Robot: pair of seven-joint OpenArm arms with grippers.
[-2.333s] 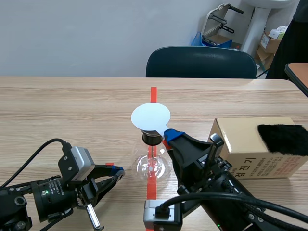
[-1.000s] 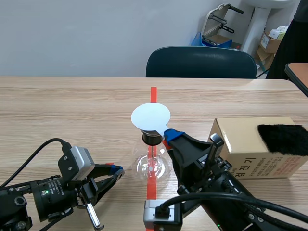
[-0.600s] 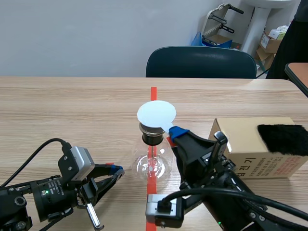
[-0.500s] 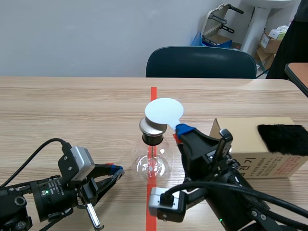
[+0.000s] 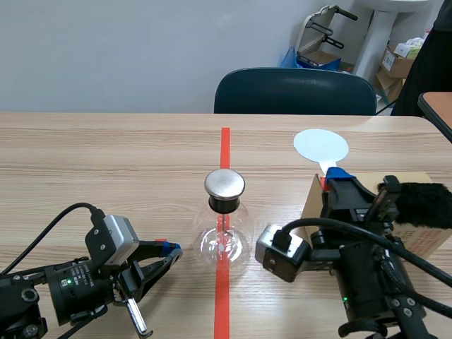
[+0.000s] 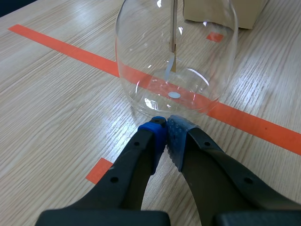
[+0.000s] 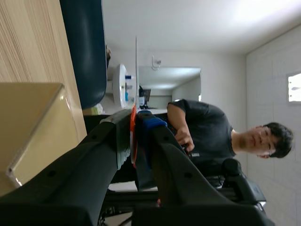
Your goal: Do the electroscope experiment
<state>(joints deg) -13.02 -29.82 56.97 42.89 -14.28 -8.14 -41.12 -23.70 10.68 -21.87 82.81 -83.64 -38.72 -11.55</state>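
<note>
The electroscope, a clear glass flask [image 5: 224, 240] with a round metal cap [image 5: 224, 183], stands on the orange tape line mid-table. My right gripper [image 5: 330, 174] is shut on the handle of a white disc [image 5: 320, 145], held up over the left end of the cardboard box [image 5: 313, 201]. In the right wrist view the disc [image 7: 137, 66] is edge-on between the shut fingers [image 7: 155, 136]. My left gripper [image 5: 169, 251] rests low, left of the flask, shut on nothing. From the left wrist its gripper [image 6: 166, 134] almost touches the flask [image 6: 175, 56].
A black fur cloth [image 5: 418, 205] lies on top of the box. A dark chair [image 5: 295, 92] stands behind the table's far edge. A person [image 7: 207, 136] shows beyond the box [image 7: 33, 127] in the right wrist view. The orange tape line [image 5: 224, 141] runs down the table's middle.
My right gripper has carried the white disc off the flask's cap, up and to the right, to above the box. The metal cap is now uncovered. The left arm has not moved.
</note>
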